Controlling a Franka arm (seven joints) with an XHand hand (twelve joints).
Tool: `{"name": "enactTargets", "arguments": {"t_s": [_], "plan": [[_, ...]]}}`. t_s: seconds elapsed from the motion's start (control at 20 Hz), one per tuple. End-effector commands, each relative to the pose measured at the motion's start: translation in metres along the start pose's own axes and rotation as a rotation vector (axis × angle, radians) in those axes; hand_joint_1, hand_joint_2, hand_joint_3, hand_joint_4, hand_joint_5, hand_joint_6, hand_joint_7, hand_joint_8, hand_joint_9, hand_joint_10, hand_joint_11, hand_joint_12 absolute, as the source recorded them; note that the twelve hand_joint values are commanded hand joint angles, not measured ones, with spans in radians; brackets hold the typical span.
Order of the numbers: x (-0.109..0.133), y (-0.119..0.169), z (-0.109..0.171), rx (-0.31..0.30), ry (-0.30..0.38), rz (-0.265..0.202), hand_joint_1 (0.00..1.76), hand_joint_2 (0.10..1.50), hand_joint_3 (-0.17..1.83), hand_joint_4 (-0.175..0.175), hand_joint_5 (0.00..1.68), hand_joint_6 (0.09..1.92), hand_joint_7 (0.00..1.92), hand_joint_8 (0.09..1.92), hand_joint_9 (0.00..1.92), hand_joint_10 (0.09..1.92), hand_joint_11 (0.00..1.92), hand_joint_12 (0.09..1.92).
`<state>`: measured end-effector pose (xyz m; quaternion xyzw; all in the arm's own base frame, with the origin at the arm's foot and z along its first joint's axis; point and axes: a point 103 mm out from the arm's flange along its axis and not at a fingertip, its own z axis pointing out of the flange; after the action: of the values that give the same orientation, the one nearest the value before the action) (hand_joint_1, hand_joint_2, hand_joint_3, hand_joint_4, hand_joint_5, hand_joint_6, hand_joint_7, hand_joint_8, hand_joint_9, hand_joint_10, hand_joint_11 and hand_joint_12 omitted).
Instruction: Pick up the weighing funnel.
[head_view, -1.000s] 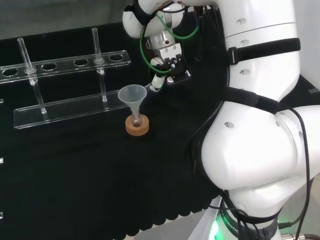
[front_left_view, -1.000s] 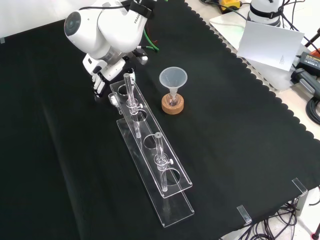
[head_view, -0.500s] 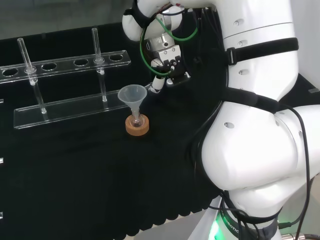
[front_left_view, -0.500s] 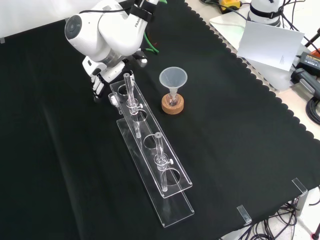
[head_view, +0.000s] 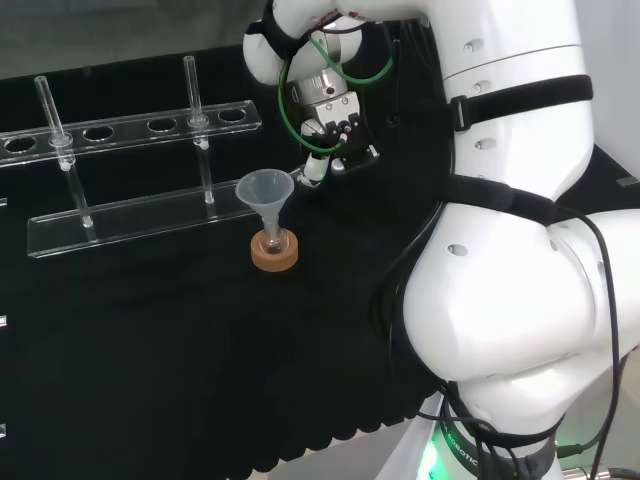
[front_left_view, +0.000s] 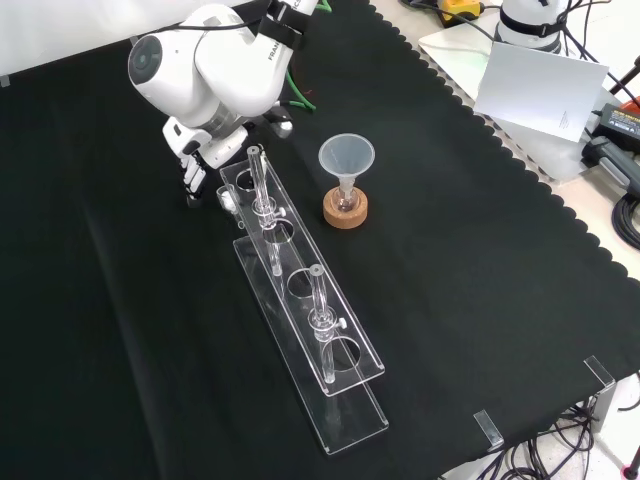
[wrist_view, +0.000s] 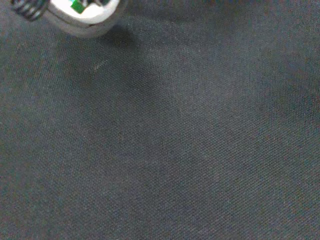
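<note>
1. The desk (front_left_view: 480, 250) is covered with black cloth. In the front view its scalloped edge runs slantwise from the top down to the right side.
2. The white arm (front_left_view: 200, 70) is seen entering from the top of the front view. In the head view its links stand at the right.
3. A long clear rack (front_left_view: 350, 420) is laid diagonally in the front view, from bottom right up to the hand. Broad bare cloth is left on its left side.
4. The funnel (front_left_view: 346, 155) is stood mouth up in a small flask (front_left_view: 345, 199) on a cork ring (front_left_view: 345, 210), near the rack's upper end and to its right in the front view. Open cloth is left beyond it towards the scalloped edge.
5. The hand (front_left_view: 205, 150) is held low over the cloth, just beside the rack's upper end and well apart from the desk's edges. Whether it is open or closed round anything cannot be told. Bare cloth is shown below it in the wrist view.
6. What may be the weighing funnel (front_left_view: 228, 196), a small clear piece, is seen just below the hand, against the rack's end. Whether it is touched or held cannot be told.
</note>
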<state>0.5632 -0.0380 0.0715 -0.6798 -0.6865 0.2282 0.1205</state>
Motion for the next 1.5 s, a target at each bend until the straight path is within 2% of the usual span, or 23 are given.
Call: {"name": "enactTargets", "arguments": {"t_s": [0.05,0.2,0.6,1.0,1.5], "plan": [[-0.0003,0.001,-0.0004,0.002,-0.004,-0.001,0.88,0.67,0.48,-0.026,0.56,0.4,0.4,0.73,0.69,0.57,0.51,1.27],[0.0003,0.0016,-0.0022,0.001,-0.008,-0.001,0.88,0.66,0.5,-0.018,0.57,0.52,0.41,0.73,0.69,0.57,0.51,1.27],[0.0022,0.0007,0.0011,0.008,-0.013,-0.004,0.89,0.67,0.52,-0.005,0.63,0.63,0.42,0.73,0.71,0.57,0.52,1.27],[0.0007,0.0008,0.0002,0.011,0.003,-0.022,0.89,0.67,0.53,-0.001,0.65,0.66,0.43,0.73,0.71,0.57,0.53,1.27],[0.0003,0.0016,0.0011,0.016,-0.006,-0.022,0.89,0.67,0.53,0.004,0.67,0.69,0.44,0.73,0.72,0.57,0.53,1.27]]}}
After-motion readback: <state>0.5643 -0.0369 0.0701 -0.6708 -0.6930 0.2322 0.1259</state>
